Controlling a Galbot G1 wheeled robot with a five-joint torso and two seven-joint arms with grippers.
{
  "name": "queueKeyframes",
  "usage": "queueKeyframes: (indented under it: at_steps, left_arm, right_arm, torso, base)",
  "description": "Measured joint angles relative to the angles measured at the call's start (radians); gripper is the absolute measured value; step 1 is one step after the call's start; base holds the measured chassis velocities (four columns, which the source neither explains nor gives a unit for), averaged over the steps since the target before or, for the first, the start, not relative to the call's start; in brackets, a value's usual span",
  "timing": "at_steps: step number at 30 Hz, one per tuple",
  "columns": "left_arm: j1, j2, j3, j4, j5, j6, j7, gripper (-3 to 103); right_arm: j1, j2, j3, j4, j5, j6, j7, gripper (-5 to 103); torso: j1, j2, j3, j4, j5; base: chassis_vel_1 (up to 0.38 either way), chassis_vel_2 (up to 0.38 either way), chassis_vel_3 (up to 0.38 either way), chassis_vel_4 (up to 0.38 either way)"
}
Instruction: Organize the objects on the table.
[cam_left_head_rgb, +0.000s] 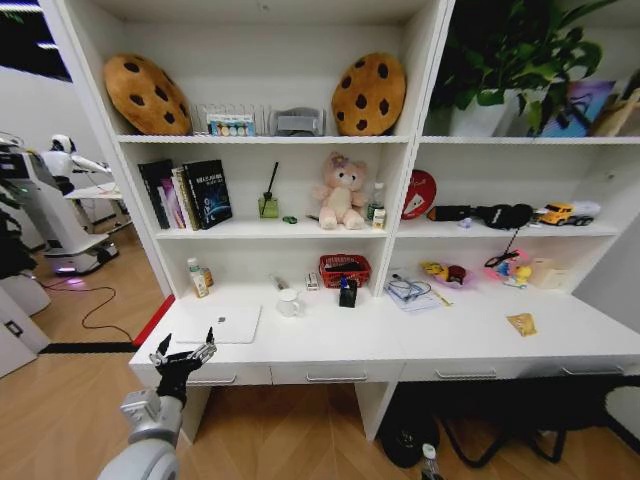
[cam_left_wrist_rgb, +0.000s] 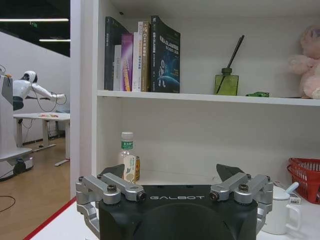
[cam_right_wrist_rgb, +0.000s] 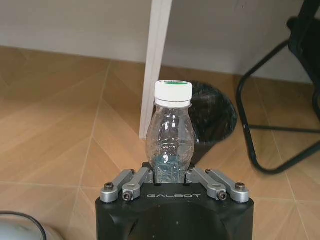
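I have the left pincer (cam_left_head_rgb: 183, 352) spread wide at the surface (cam_left_head_rgb: 450, 335) front edge, just short of the laptop (cam_left_head_rgb: 228, 324), holding still; the right pincer (cam_right_wrist_rgb: 172, 176) is clamped on an empty bottle (cam_right_wrist_rgb: 171, 135) low over the floor.

A robot lab: another robot (cam_left_head_rgb: 40, 200) beside staged shelves (cam_left_head_rgb: 270, 140).

The long white table (cam_left_head_rgb: 400, 345) bears a silver laptop (cam_left_head_rgb: 228, 324), white mug (cam_left_head_rgb: 289, 303), red basket (cam_left_head_rgb: 345, 269) and yellow packet (cam_left_head_rgb: 521, 323).
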Motion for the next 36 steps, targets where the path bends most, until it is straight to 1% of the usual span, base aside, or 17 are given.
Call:
queueKeyframes:
  at_steps: [1,3,12,16,18,20,23,25,26,27,28,29,30,31,34,36]
  left_arm:
    - [0.000,0.000,0.000,0.000,0.000,0.000,0.000,100]
    - [0.000,0.000,0.000,0.000,0.000,0.000,0.000,100]
    - [0.000,0.000,0.000,0.000,0.000,0.000,0.000,100]
    - [0.000,0.000,0.000,0.000,0.000,0.000,0.000,100]
    - [0.000,0.000,0.000,0.000,0.000,0.000,0.000,100]
    - [0.000,0.000,0.000,0.000,0.000,0.000,0.000,100]
    - [0.000,0.000,0.000,0.000,0.000,0.000,0.000,100]
    - [0.000,0.000,0.000,0.000,0.000,0.000,0.000,100]
    - [0.000,0.000,0.000,0.000,0.000,0.000,0.000,100]
    - [0.000,0.000,0.000,0.000,0.000,0.000,0.000,100]
    - [0.000,0.000,0.000,0.000,0.000,0.000,0.000,100]
    - [0.000,0.000,0.000,0.000,0.000,0.000,0.000,100]
    - [0.000,0.000,0.000,0.000,0.000,0.000,0.000,100]
    - [0.000,0.000,0.000,0.000,0.000,0.000,0.000,100]
    - [0.000,0.000,0.000,0.000,0.000,0.000,0.000,100]
    - [0.000,0.000,0.000,0.000,0.000,0.000,0.001,100]
  right_arm:
    - [0.000,0.000,0.000,0.000,0.000,0.000,0.000,24]
    - [0.020,-0.008,0.015,-0.057,-0.005,0.019,-0.013,24]
    - [0.029,-0.028,0.024,-0.083,0.021,0.049,-0.012,24]
    - [0.027,-0.029,0.021,-0.084,0.031,0.070,-0.007,24]
    - [0.026,-0.030,0.020,-0.084,0.033,0.076,-0.006,24]
    - [0.024,-0.031,0.020,-0.084,0.035,0.081,-0.006,24]
    - [0.026,-0.032,0.020,-0.084,0.036,0.087,-0.006,24]
    - [0.030,-0.034,0.018,-0.086,0.036,0.096,-0.008,24]
    - [0.030,-0.034,0.018,-0.086,0.036,0.096,-0.008,24]
    - [0.037,-0.034,0.013,-0.090,0.034,0.111,-0.009,24]
    - [0.044,-0.034,0.007,-0.096,0.030,0.129,-0.009,24]
    - [0.044,-0.034,0.007,-0.096,0.030,0.129,-0.009,24]
    - [0.067,-0.034,-0.008,-0.115,0.010,0.181,-0.009,24]
    - [0.076,-0.033,-0.017,-0.119,0.003,0.194,-0.007,24]
    - [0.093,-0.027,-0.040,-0.120,-0.007,0.189,0.000,24]
    - [0.111,-0.020,-0.066,-0.112,-0.025,0.155,0.007,24]
  torso:
    - [0.000,0.000,0.000,0.0000,0.0000]
    - [0.000,0.000,0.000,0.0004,0.0001]
    - [0.000,0.000,0.000,0.0003,0.0001]
    - [0.000,0.000,0.000,0.0004,-0.0001]
    - [0.000,0.000,0.000,0.0004,0.0005]
    - [0.000,0.000,0.000,0.0003,-0.0005]
    - [0.000,0.000,0.000,0.0004,0.0007]
    - [0.000,0.000,0.000,0.0004,-0.0006]
    - [0.000,0.000,0.000,0.0004,-0.0006]
    - [0.000,0.000,0.000,0.0001,0.0001]
    - [0.000,0.000,0.000,0.0000,0.0001]
    - [0.000,0.000,0.000,0.0000,0.0001]
    - [0.000,0.000,0.000,0.0003,0.0001]
    - [0.000,0.000,0.000,0.0005,-0.0001]
    - [0.000,0.000,0.000,0.0008,0.0008]
    - [0.000,0.000,0.000,0.0002,-0.0003]
  base:
    - [0.000,0.000,0.000,0.000]
    - [0.000,0.000,0.000,0.000]
    - [-0.071,-0.056,0.061,0.053]
    - [-0.145,-0.170,0.157,0.135]
    - [-0.211,-0.194,0.187,0.175]
    - [-0.214,-0.252,0.215,0.214]
    - [-0.248,-0.237,0.261,0.226]
    - [-0.257,-0.287,0.281,0.292]
    - [-0.257,-0.290,0.275,0.292]
    - [-0.276,-0.290,0.287,0.287]
    - [-0.311,-0.321,0.287,0.298]
    - [-0.311,-0.321,0.287,0.298]
    - [-0.305,-0.306,0.315,0.294]
    - [-0.305,-0.306,0.278,0.294]
    - [-0.236,-0.250,0.236,0.256]
    - [-0.057,-0.156,0.113,0.069]
